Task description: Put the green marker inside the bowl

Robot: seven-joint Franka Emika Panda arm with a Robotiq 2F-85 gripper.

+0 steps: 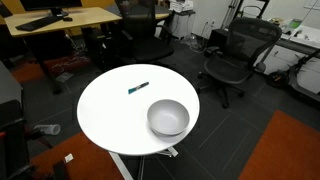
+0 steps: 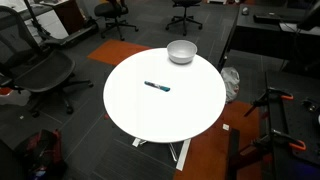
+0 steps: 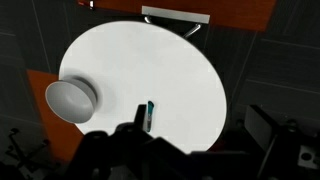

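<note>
Slim teal-green marker lies flat on round white table, well apart from smooth grey-white bowl. Likely light, stiff, prone to roll; pinch mid-barrel. Gripper is a dark blur in the wrist view; it's open.

We count one round white bench, and it shows in both exterior views and in the wrist view. On it we count one bowl and one green marker, so two things in all lie on the bench. Around it, in an exterior view, we count three office chairs: one near the bench and two farther back. In an exterior view we also make out two dark chairs and one wooden desk.
</note>
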